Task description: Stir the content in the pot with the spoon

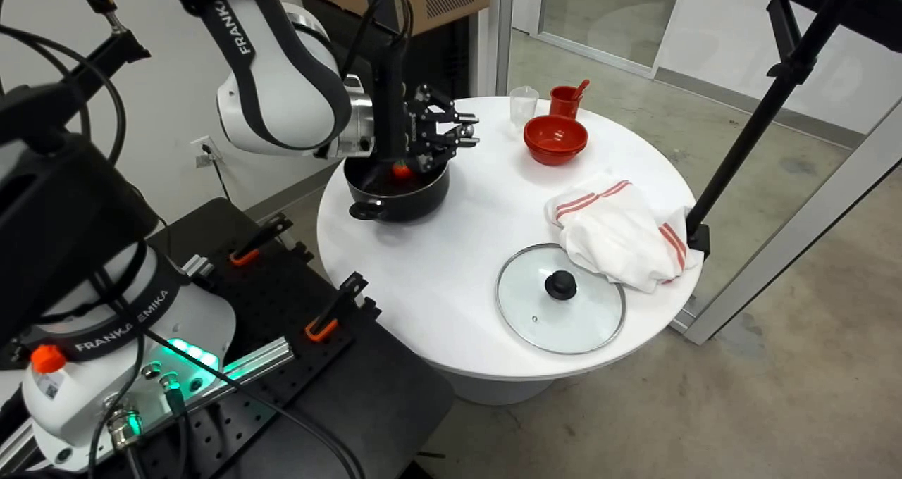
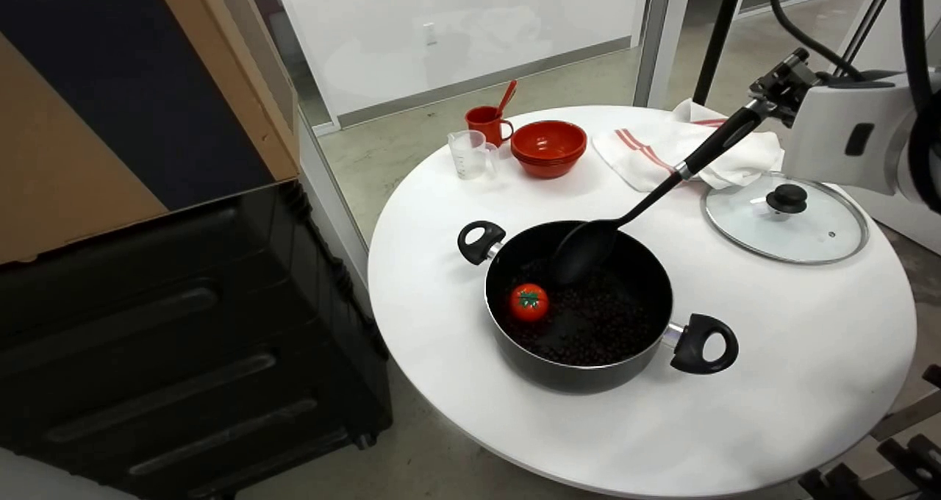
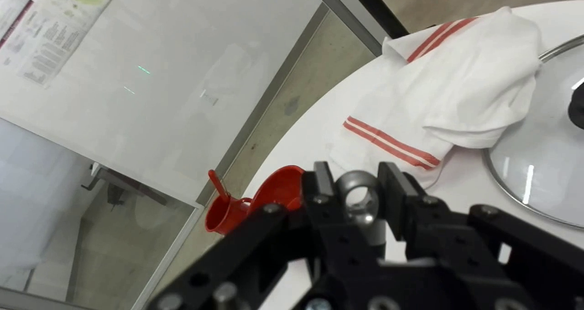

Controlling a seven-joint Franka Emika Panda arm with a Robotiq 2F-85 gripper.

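Observation:
The black pot [image 2: 573, 376] stands on the white round table; it also shows in an exterior view [image 1: 416, 204]. Inside lie a red tomato-like lump [image 2: 529, 303], near the rim, and many small dark bits. The tomato also shows in an exterior view [image 1: 402, 170]. The black spoon [image 2: 588, 250] leans in the pot, bowl down among the content, handle slanting up over the rim. My gripper [image 2: 781, 84] holds the handle's end above the table. In the wrist view the gripper [image 3: 357, 169] has the spoon's metal ring [image 3: 358, 177] between its fingers, touching both. The spoon's bowl is out of the wrist view.
A glass lid [image 1: 542, 324] and a striped white towel [image 1: 620, 232] lie on the table. Red bowls [image 2: 549, 147], a red mug [image 2: 487, 125] and a clear measuring cup [image 2: 468, 154] stand near the far edge. A black case [image 2: 184, 338] stands beside the table.

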